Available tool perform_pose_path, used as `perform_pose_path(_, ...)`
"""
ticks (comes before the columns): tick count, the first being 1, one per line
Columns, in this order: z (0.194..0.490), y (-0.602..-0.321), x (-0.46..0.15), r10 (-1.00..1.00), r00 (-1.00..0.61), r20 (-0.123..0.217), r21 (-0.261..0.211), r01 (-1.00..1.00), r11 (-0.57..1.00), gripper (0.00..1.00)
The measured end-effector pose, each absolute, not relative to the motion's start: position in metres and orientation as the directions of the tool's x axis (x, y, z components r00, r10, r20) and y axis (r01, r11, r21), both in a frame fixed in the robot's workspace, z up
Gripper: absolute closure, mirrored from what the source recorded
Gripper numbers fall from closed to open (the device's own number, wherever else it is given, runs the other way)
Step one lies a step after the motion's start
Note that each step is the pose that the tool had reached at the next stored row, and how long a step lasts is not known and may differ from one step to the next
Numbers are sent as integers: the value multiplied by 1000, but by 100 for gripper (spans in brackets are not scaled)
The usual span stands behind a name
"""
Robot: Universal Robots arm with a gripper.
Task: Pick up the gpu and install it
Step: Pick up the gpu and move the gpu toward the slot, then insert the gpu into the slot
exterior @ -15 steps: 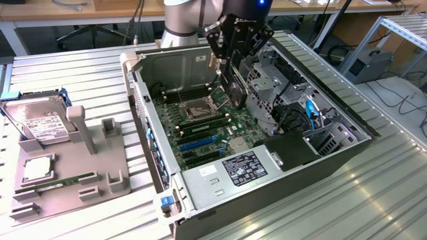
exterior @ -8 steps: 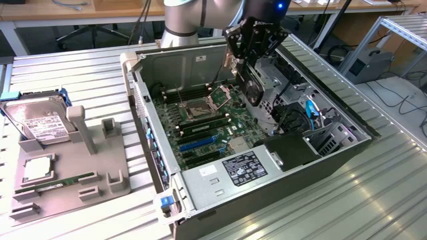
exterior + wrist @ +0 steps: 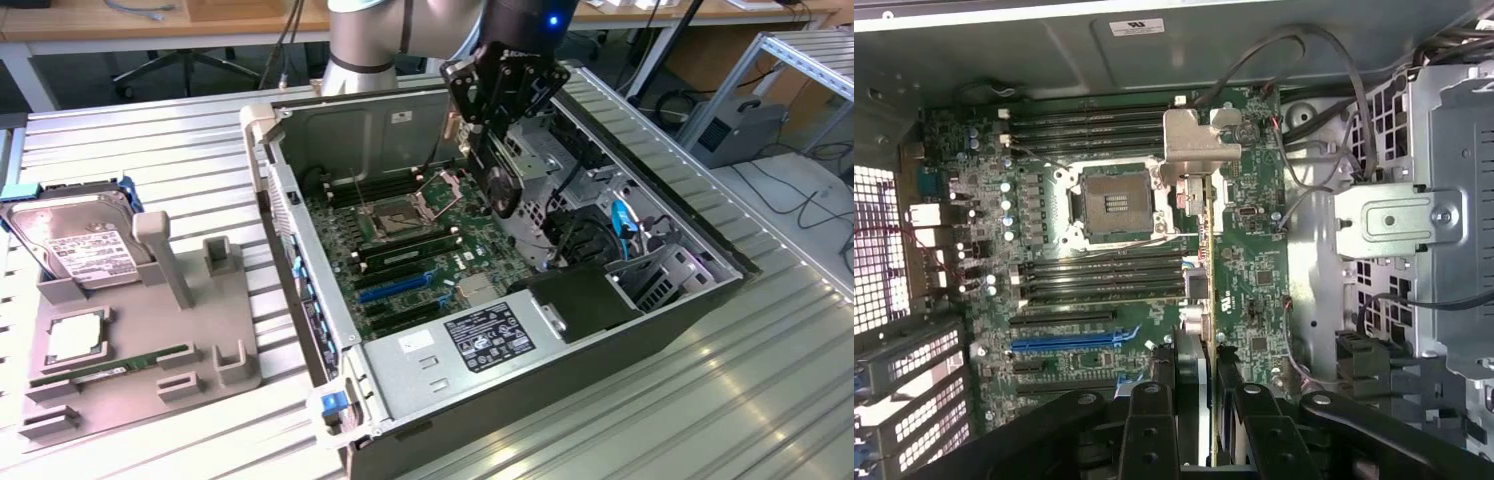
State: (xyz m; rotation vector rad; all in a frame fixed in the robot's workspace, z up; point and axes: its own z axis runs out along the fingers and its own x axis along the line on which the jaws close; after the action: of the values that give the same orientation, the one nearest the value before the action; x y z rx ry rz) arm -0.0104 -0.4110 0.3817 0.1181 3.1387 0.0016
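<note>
Hanging from hand (image 3: 490,135), gpu (image 3: 502,188) long-axis horizontal

Ribbed metal table (image 3: 120,140) under open computer case (image 3: 360,125) and grey, perhaps plastic, parts holder (image 3: 134,395)

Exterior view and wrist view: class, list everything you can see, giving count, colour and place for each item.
table: one, pale metal slats, under everything
computer case: one, dark and silver, open, mid-table
motherboard: one, green, inside the case
power supply: one, silver with a black label, at the case's near end
gpu: one, dark, held on edge above the motherboard
holder: one, grey, at the exterior view's left
hard drive: one, silver with a white label, standing in the holder
RAM stick: one, green, lying on the holder
arm: one, silver-grey, behind the case
claw: one, black, closed on the gpu
</note>
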Motion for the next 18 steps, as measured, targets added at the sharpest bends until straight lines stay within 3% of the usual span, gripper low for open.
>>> perform_pose_path(18,381,-411,-10,61,-998,-1,1,61,998,73)
